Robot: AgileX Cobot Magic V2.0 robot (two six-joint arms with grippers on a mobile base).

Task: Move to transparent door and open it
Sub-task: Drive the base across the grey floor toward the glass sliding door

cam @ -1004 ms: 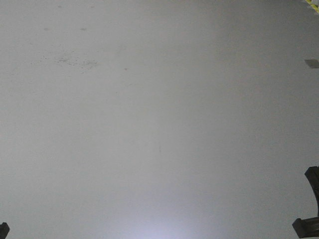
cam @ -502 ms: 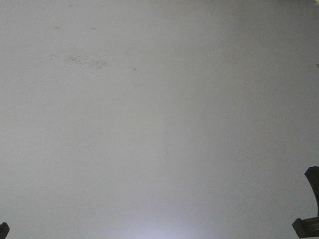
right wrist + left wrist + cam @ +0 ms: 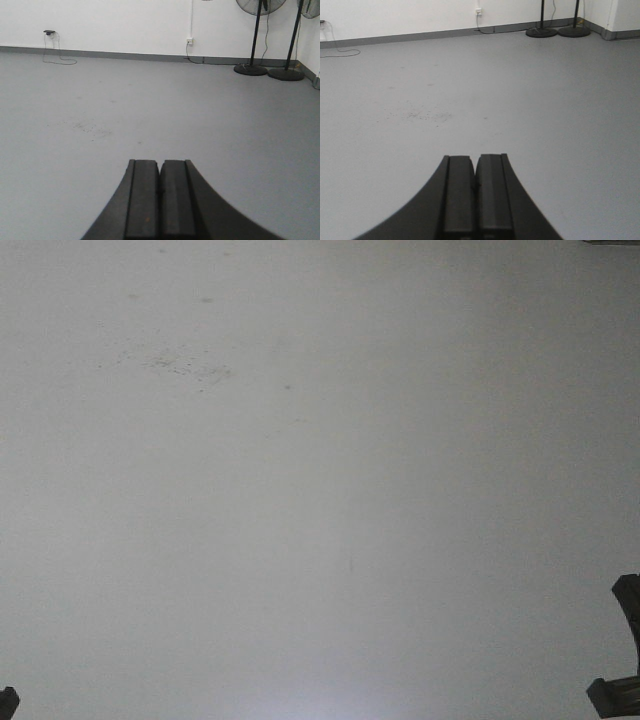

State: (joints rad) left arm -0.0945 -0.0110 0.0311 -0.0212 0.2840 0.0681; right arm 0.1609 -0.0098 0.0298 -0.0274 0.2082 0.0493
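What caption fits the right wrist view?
Right gripper, black fingers shut, over grey floor; two black pedestal fans by white wall.

A bare grey floor (image 3: 225,125) runs to a white wall (image 3: 115,25) edged with grey skirting (image 3: 125,55) — one speckled patch (image 3: 420,116) marks it. Two pedestal fans (image 3: 250,69) stand on round bases right of a wall socket (image 3: 189,41).

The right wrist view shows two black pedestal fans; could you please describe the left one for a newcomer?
Follow the white back wall to its right end, past the white wall socket. The left black pedestal fan stands nearer that socket than the right black pedestal fan, with more of its grille showing.
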